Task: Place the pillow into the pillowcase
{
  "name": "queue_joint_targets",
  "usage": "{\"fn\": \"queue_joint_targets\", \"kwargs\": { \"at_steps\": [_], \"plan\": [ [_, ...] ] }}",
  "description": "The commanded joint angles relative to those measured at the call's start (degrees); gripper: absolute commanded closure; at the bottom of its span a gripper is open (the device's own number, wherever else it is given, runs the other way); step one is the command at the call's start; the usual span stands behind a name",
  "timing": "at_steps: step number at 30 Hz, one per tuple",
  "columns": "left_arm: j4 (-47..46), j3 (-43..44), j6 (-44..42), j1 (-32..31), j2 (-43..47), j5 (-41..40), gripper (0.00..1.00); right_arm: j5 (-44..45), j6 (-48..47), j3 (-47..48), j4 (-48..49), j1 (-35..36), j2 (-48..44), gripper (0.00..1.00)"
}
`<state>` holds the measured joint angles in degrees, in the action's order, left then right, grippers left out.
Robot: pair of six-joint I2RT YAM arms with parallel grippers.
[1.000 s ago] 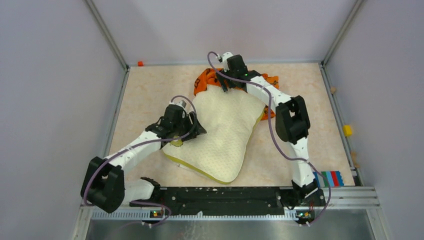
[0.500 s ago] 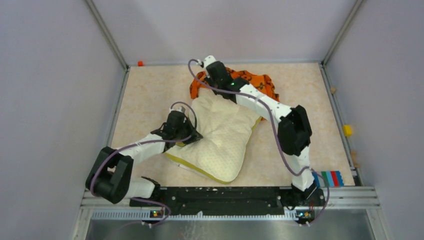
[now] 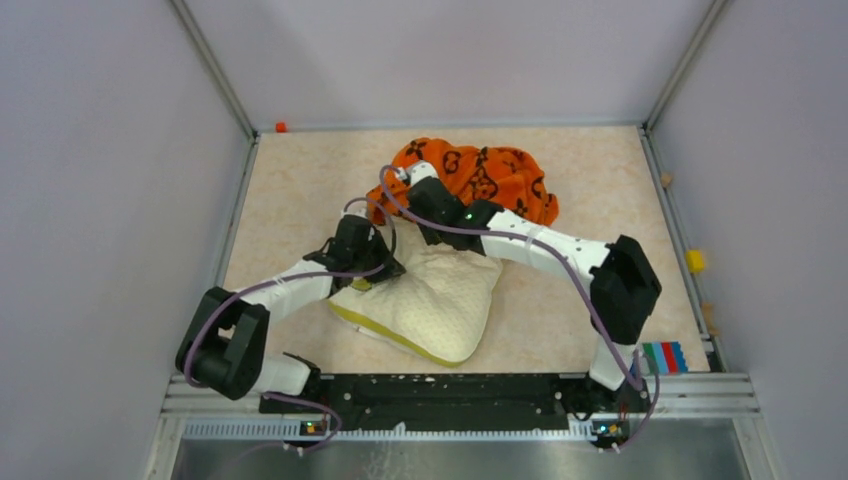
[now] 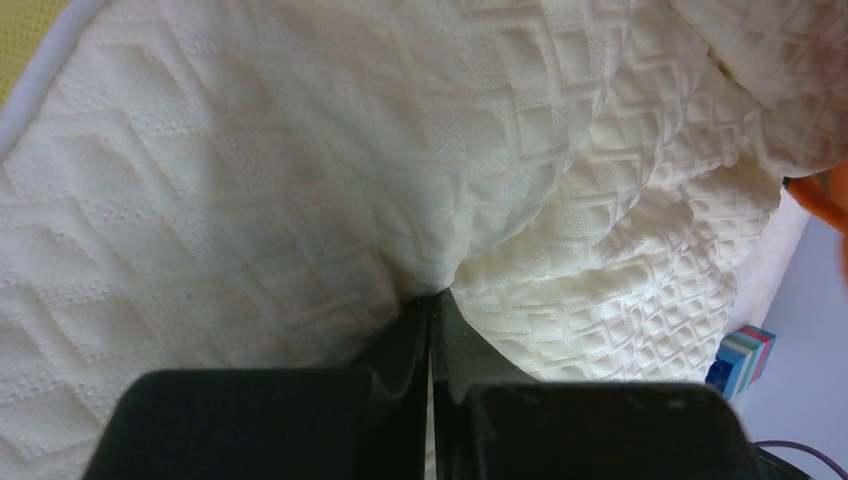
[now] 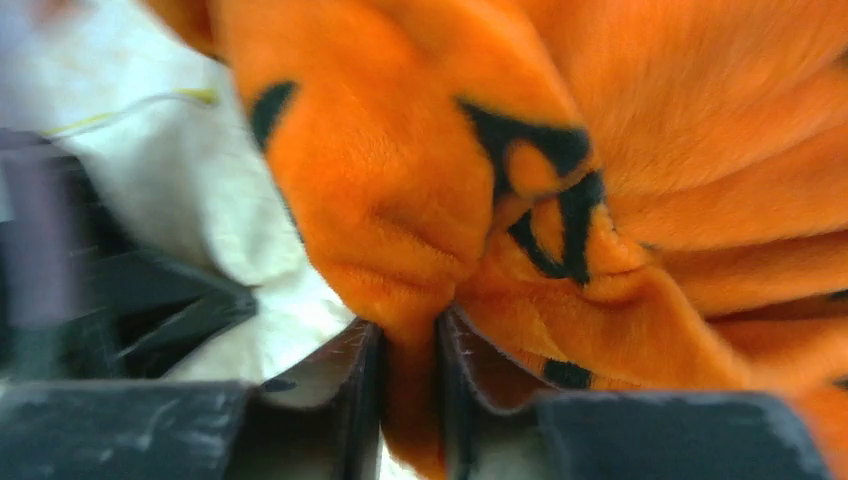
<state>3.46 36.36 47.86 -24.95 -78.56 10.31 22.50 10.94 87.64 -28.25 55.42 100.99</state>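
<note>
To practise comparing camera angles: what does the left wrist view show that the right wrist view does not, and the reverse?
Left wrist only: the left jaws pinched shut on a fold of the pillow, and a striped block. Right wrist only: the right jaws shut on the pillowcase, its black motifs clear. Both: white pillow fabric and some orange cloth.

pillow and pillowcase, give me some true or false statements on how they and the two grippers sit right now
1. The right gripper pinches the orange pillowcase. True.
2. The left gripper hangs open over the pillow. False: it is shut on a fold of the pillow.
3. The pillowcase is bunched at the pillow's far end. True.
4. The pillow is fully inside the pillowcase. False: most of it lies uncovered on the table.
</note>
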Motion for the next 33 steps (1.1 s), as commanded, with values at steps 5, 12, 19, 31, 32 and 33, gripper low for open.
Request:
{"fn": "queue_joint_targets", "kwargs": {
  "at_steps": [5,12,19,31,32,33],
  "plan": [
    [1.47,1.37,-4.58,3.29,-2.62,-3.08,1.0,-4.19,1.5,4.58,-2.0,-8.63,0.67,0.34],
    [2.59,0.35,-6.48,4.69,-1.97,-2.22,1.0,1.09,-16.71,21.4,-0.32,-9.72,10.91,0.22],
    [7.14,3.31,-10.39,7.58,1.42,3.12,1.0,-0.23,-26.4,24.46,4.13,-12.3,21.82,0.2],
    [36.92,7.18,-6.72,6.1,28.87,3.0,0.06,-0.78,-18.33,22.08,3.93,-14.66,20.69,1.0],
    [38.82,6.2,-5.78,5.95,31.05,2.35,0.03,-0.29,-17.6,22.03,3.85,-14.72,19.78,1.0],
    [40.81,5.34,-4.76,5.69,33.35,2.01,0.02,0.0,-16.76,22.05,3.73,-14.8,18.9,1.0]
  ]
}}
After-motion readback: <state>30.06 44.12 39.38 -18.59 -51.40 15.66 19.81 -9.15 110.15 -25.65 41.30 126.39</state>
